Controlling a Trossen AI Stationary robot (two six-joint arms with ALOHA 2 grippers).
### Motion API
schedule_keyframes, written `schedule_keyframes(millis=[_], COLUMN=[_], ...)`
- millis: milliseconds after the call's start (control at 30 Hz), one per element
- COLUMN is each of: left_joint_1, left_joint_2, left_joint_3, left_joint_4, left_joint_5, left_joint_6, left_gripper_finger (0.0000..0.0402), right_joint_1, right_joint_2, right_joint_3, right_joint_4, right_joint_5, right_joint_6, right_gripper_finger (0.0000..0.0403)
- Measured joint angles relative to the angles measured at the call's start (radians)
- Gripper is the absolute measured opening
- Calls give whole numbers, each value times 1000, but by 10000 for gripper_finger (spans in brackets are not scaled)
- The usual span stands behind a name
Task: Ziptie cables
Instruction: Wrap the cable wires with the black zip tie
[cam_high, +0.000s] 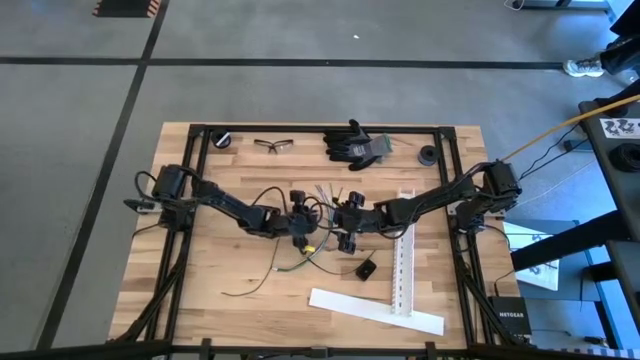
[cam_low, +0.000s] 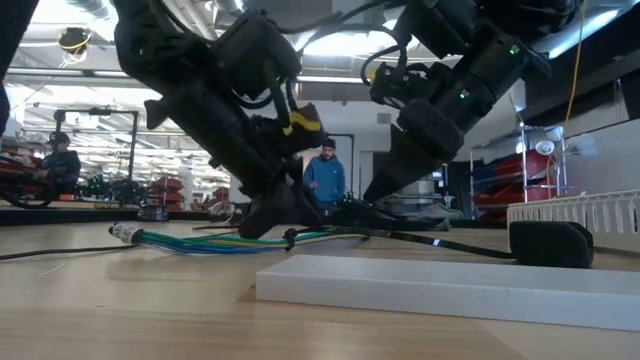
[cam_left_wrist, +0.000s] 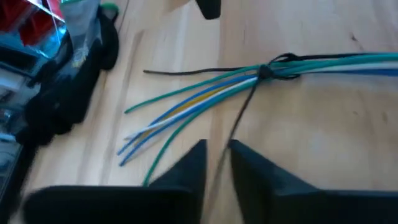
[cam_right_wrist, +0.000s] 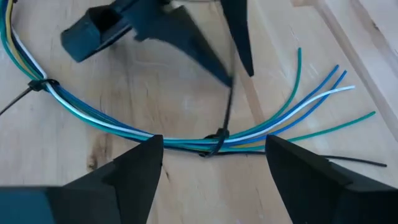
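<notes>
Dark fingers (cam_left_wrist: 186, 171) of the left gripper (cam_left_wrist: 216, 163) fill the near edge of the left wrist view. They stand close together, with a thin black ziptie (cam_left_wrist: 239, 118) tail running into the narrow gap between them. They seem to be pinching it, but the view is too blurred there to be sure.

That ziptie loops round the cables (cam_left_wrist: 205, 102), just ahead of the fingertips. Past the loop, the blue, green, white and yellow wires fan out loose on the wooden table (cam_left_wrist: 323, 137).

From the other side, the right gripper (cam_right_wrist: 214, 163) hangs over the same bundle. Its two fingers (cam_right_wrist: 134, 171) are spread wide, with the cables (cam_right_wrist: 124, 127) running across from one to the other, touching nothing. The ziptie knot (cam_right_wrist: 214, 140) sits right between the fingertips. A second ziptie (cam_right_wrist: 37, 86) ties the bundle farther along, away from the fingers.

Off the table's corner sits a black box (cam_high: 518, 322) that reads NETGEAR.
</notes>
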Motion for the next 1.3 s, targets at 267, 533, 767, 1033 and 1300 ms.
schedule_keyframes(millis=[267, 533, 767, 1033, 1300], left_joint_1=[-31, -83, -82, -80, -55], left_joint_2=[-5, -68, -80, -80, -110], left_joint_3=[30, 60, 60, 59, 53], left_joint_4=[-46, -71, -82, -86, -156], left_joint_5=[-58, -144, -145, -146, -227], left_joint_6=[88, 120, 115, 110, 37], left_gripper_finger=[1, 0, 0, 0, 0], right_joint_1=[0, -57, -102, -99, -71], right_joint_2=[0, 0, 9, 43, 68], right_joint_3=[0, 0, 2, 2, 2], right_joint_4=[42, 56, 62, 84, 76], right_joint_5=[0, -79, -174, -189, -190], right_joint_6=[6, 151, 186, 183, 180], right_gripper_finger=[269, 239, 130, 15, 1])
